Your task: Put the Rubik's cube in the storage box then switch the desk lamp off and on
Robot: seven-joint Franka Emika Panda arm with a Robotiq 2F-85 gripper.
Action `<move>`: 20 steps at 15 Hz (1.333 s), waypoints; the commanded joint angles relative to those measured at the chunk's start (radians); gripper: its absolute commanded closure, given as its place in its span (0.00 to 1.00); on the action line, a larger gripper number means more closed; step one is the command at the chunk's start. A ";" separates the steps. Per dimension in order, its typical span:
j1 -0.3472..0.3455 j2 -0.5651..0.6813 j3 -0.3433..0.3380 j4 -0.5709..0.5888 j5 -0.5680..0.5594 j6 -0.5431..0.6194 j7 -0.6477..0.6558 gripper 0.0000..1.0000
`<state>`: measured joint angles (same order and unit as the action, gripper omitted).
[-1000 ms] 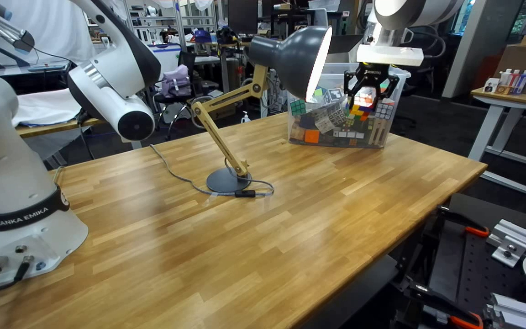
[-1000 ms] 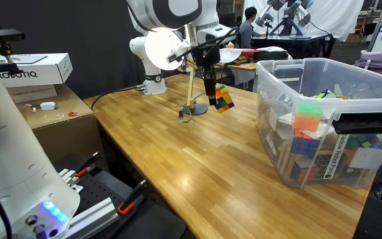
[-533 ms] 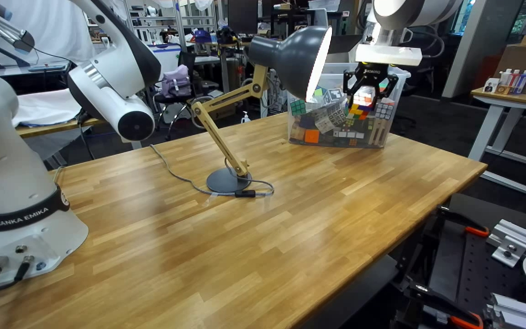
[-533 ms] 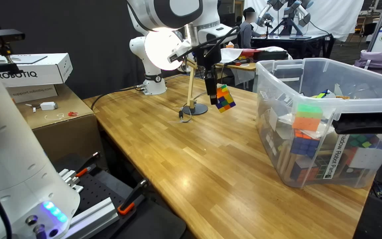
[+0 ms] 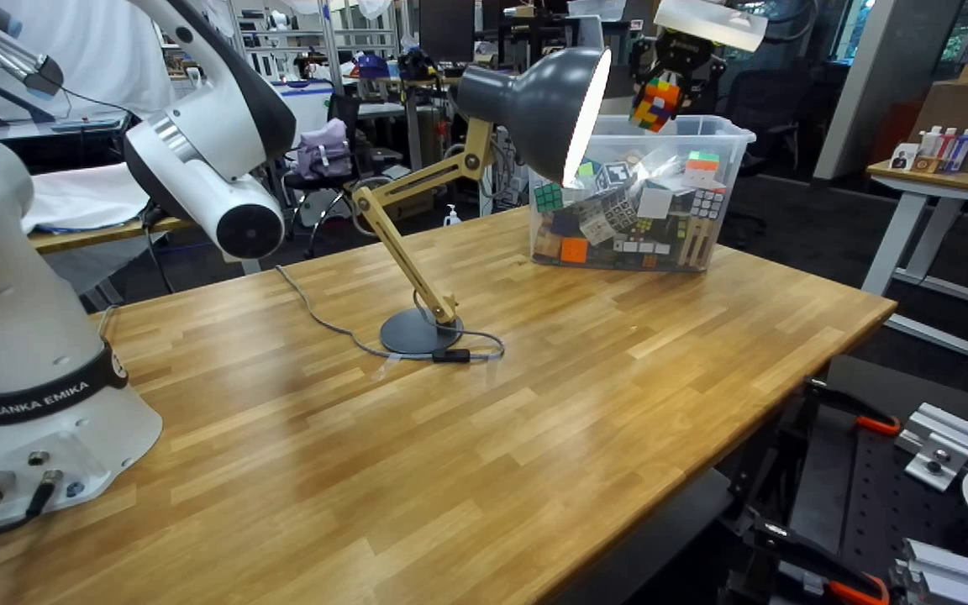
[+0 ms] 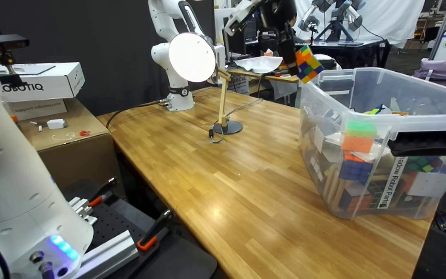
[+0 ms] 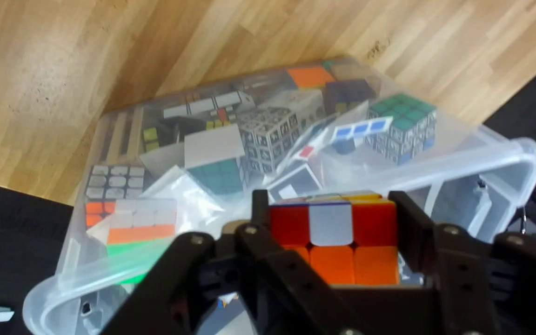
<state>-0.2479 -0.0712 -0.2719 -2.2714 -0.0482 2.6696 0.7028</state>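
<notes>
Wrist view: black two-finger end effector [image 7: 331,209] grasping the small multicolored Rubik's cube [image 7: 331,265], one finger on ea. side, w/ red, white & orange squares toward cam. Cube covers part of the clear, rectangular plastic storage box [image 7: 463,162]; mixed puzzle cubes [image 7: 265,139] show thru box's wall.

In both exterior views cube hangs tilted up by box's rim. Can't tell if it's over box's opening or just outside it. Box sits on the light-brown wooden surface [image 5: 551,412]; in an exterior view its wall carries a black plastic handle [image 6: 426,144] & a white label [image 6: 392,183] w/ "Robot Parts".

Dark-gray, tan-armed desk lamp [image 5: 474,161] w/ flat round base stands on same surface, apart from box & to its left in both exterior views. It's lit: bright white disc in an exterior view. Black inline switch [image 5: 451,356] on its gray cord [image 5: 486,357] lies by the base, well apart from box. White robot arm [image 5: 30,277] w/ black "FRANKA EMIKA" band [image 5: 97,370] is farther from box than lamp.
</notes>
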 commanded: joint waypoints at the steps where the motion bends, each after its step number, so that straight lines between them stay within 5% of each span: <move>1: -0.035 0.043 -0.008 0.080 0.055 0.027 0.017 0.61; 2: -0.041 0.055 -0.014 0.106 0.078 0.010 0.010 0.61; 3: -0.039 0.018 -0.009 0.063 0.050 0.006 -0.005 0.36; 18: -0.038 0.053 -0.017 0.097 0.069 0.006 -0.001 0.36; 19: -0.038 0.053 -0.017 0.097 0.069 0.006 -0.001 0.61; 20: -0.039 0.069 -0.018 0.109 0.073 0.017 0.002 0.61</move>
<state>-0.2805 -0.0196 -0.2931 -2.1768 0.0161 2.6747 0.7070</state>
